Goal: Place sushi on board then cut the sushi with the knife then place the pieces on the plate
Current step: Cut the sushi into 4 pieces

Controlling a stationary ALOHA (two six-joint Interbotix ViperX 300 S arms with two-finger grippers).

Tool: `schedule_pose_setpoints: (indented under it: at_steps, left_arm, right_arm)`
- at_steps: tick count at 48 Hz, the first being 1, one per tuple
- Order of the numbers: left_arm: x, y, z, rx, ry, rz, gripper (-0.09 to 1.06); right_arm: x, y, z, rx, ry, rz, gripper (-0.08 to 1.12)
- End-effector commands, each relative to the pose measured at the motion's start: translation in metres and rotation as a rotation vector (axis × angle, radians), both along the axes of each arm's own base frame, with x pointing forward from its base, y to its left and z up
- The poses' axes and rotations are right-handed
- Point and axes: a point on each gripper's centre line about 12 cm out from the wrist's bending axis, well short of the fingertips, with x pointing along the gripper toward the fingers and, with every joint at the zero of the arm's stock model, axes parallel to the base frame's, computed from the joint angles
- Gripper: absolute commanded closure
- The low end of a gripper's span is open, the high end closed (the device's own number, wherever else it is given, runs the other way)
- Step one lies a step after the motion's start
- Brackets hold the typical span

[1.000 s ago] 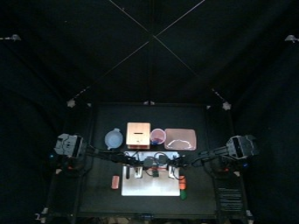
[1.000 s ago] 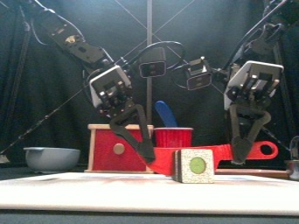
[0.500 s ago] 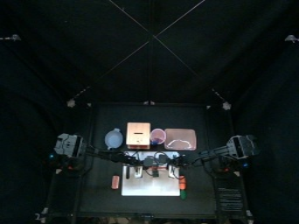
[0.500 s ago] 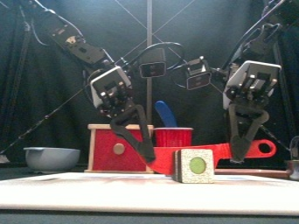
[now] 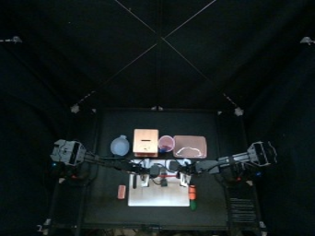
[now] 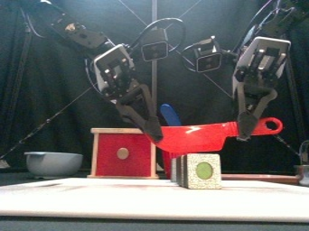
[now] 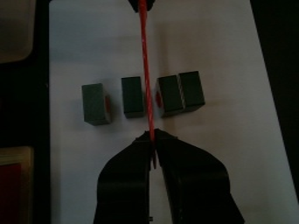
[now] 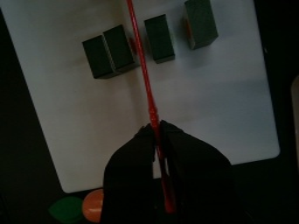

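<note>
A red toy knife (image 6: 200, 137) hangs level over the white cutting board (image 6: 154, 198), held at both ends. My left gripper (image 6: 154, 135) is shut on its blade tip and my right gripper (image 6: 245, 133) is shut on its handle end. Below it, several dark green sushi blocks (image 6: 200, 170) stand in a row on the board. In the left wrist view the knife (image 7: 143, 61) runs above the gap between the second block (image 7: 131, 96) and a joined pair (image 7: 179, 92). The right wrist view shows the same blade (image 8: 142, 61) over the row (image 8: 158, 38).
Behind the board stand a blue-grey bowl (image 5: 120, 145), the wooden box (image 5: 146, 140) with its red drawer front (image 6: 121, 152), a red cup (image 5: 167, 143) holding a blue knife (image 6: 169, 115), and the pink tray (image 5: 191, 145). Orange toy foods (image 5: 191, 192) lie beside the board.
Both grippers have risen together with the red knife, from board level beside the sushi to just above the blocks. The blocks have not moved.
</note>
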Motion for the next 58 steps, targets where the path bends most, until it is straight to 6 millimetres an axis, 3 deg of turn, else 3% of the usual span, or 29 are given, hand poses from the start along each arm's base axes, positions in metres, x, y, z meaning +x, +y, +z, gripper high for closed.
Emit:
schedule_pose_setpoints:
  at_steps: [1, 26, 44, 58]
  left_arm:
    - [0.003, -0.013, 0.027, -0.006, -0.073, -0.032, 0.49]
    - [-0.001, -0.04, 0.022, -0.036, -0.058, -0.076, 0.49]
    - [0.002, -0.043, 0.008, -0.046, -0.031, -0.067, 0.49]
    - [0.002, -0.043, 0.008, -0.046, -0.031, -0.067, 0.49]
  right_arm:
    - [0.004, 0.004, 0.02, 0.012, -0.07, 0.005, 0.67]
    - [0.002, 0.021, 0.015, 0.049, -0.05, 0.026, 0.67]
    - [0.003, 0.021, 0.004, 0.043, -0.017, 0.028, 0.67]
    - [0.004, 0.019, 0.003, 0.041, -0.012, 0.022, 0.67]
